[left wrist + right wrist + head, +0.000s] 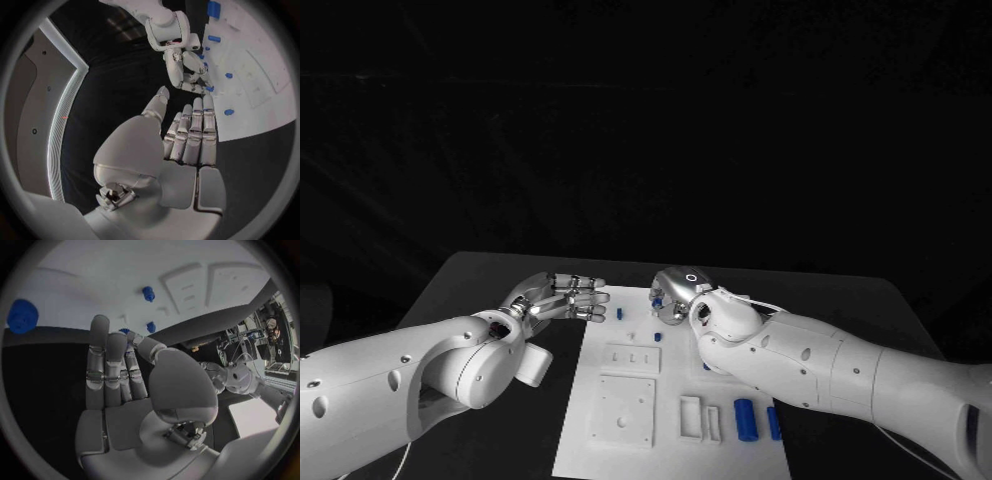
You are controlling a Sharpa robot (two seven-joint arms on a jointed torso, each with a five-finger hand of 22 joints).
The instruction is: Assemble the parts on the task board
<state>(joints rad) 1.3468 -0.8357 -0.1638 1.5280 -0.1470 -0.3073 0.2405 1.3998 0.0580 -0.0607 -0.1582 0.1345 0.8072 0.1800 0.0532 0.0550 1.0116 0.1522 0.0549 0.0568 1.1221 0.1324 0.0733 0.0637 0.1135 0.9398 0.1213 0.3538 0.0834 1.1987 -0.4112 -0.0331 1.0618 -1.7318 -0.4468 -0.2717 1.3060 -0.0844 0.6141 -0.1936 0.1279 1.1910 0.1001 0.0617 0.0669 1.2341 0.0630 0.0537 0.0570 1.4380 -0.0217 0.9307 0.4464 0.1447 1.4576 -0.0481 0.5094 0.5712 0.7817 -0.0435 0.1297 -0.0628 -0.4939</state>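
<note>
The white task board (629,420) lies in the middle of the table. Near its far edge my right hand (678,294) pinches a small blue part (124,332) between thumb and a finger; most of that part is hidden. The left wrist view shows that right hand (186,67) over the board's far edge, with blue at its fingertips. My left hand (568,296) hovers at the board's far left corner, fingers (195,131) stretched out straight and holding nothing. Other blue parts stand on the board (619,313) (658,337). Two blue cylinders (746,419) (773,423) lie near the front right.
Raised white blocks and slots (625,408) (692,416) cover the board's near half. The black table (488,275) runs out on both sides of the board. My two hands are close together over the far edge.
</note>
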